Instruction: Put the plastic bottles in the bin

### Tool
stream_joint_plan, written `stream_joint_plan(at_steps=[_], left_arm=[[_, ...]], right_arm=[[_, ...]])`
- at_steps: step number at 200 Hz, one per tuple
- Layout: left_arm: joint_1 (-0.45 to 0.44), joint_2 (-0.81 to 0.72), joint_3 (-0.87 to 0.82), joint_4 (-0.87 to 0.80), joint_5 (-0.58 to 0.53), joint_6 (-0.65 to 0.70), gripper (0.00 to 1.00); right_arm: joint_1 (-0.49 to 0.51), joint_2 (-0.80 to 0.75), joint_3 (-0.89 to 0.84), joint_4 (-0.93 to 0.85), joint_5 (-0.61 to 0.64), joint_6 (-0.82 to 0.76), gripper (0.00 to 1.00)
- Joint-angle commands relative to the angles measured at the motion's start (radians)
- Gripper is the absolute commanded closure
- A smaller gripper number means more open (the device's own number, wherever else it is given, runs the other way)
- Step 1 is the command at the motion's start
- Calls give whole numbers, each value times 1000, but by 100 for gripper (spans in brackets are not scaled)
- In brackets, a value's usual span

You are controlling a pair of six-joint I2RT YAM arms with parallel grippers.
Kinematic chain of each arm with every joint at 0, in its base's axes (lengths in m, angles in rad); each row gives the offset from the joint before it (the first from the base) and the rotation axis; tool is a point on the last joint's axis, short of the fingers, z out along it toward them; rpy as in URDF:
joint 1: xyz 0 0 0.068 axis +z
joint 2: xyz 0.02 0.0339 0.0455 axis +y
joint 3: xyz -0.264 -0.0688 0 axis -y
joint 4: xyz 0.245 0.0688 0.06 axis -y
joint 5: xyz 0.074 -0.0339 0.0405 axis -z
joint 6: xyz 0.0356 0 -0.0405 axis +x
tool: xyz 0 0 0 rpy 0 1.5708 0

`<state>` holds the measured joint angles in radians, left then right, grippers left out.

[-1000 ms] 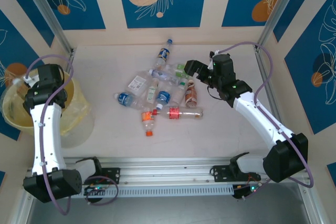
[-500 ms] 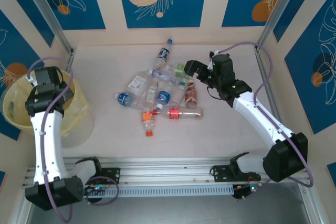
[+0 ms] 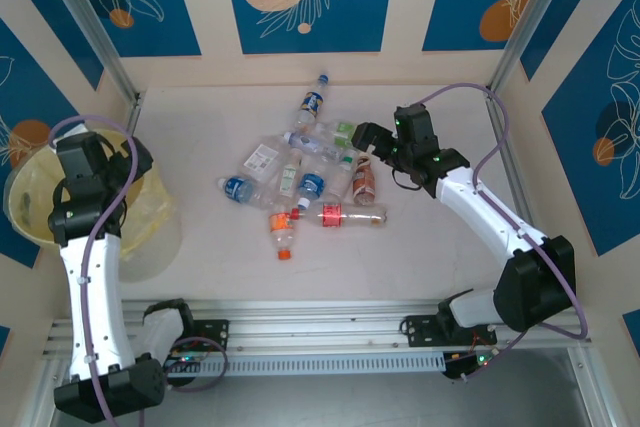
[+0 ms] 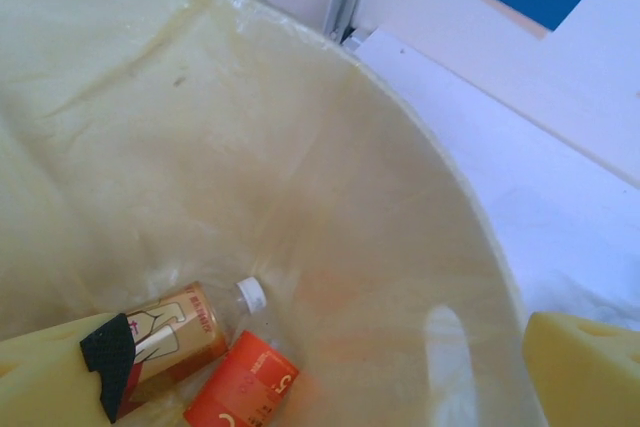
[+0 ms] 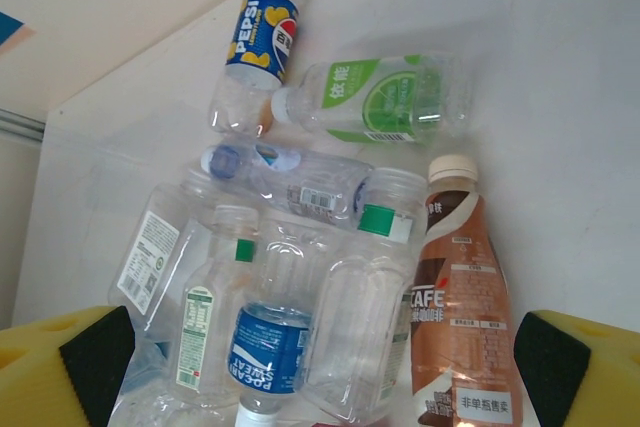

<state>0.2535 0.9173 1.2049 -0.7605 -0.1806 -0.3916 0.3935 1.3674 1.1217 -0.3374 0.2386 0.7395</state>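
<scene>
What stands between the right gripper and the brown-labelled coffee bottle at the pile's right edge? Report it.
Nothing visible. The right gripper hangs open above the brown-labelled plastic coffee bottle, which lies uncovered on the white table. A clear crushed bottle with a green band lies tight beside it, which might crowd the grasp.

About eleven bottles (image 3: pixel 340 215) loose (two more binned), one bin (image 4: pixel 250 127).

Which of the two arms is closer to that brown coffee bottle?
Right. The right gripper hovers close beside the brown coffee bottle, at the pile's edge. The left gripper is far off to the left, over the bin.
</scene>
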Motion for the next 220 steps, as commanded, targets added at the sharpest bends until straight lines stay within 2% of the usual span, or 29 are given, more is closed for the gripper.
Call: stream_joint_plan(at_steps=[1,30,42,73,115,144,155,191,220], left_arm=[[9,-58,-14,65,56,-8,0],[10,-112,-20,75,41,-5,0],[10,-136,-26,98,68,-6,0],[10,-173,-62,209,287,-34,0],[7,-127,-86,316,531,-101,0],[-40,-127,-160,522,691,-208,0],[-98,-122,-167,539,676,-204,0],[-338,-57,-124,467,528,-103,0],[-450,28,-115,496,505,-87,0]], right_arm=[[2,13,-11,-36,26,-13,0],[3,9,-58,-53,10,-36,1],[4,9,-74,-57,0,-50,2],[10,24,-86,-89,-31,-86,4],[38,51,-103,-112,0,-88,3],[50,83,-103,-122,13,-82,3],[55,95,-102,-126,18,-80,3],[70,135,-95,-130,34,-78,5],[75,175,-72,-137,33,-79,6]])
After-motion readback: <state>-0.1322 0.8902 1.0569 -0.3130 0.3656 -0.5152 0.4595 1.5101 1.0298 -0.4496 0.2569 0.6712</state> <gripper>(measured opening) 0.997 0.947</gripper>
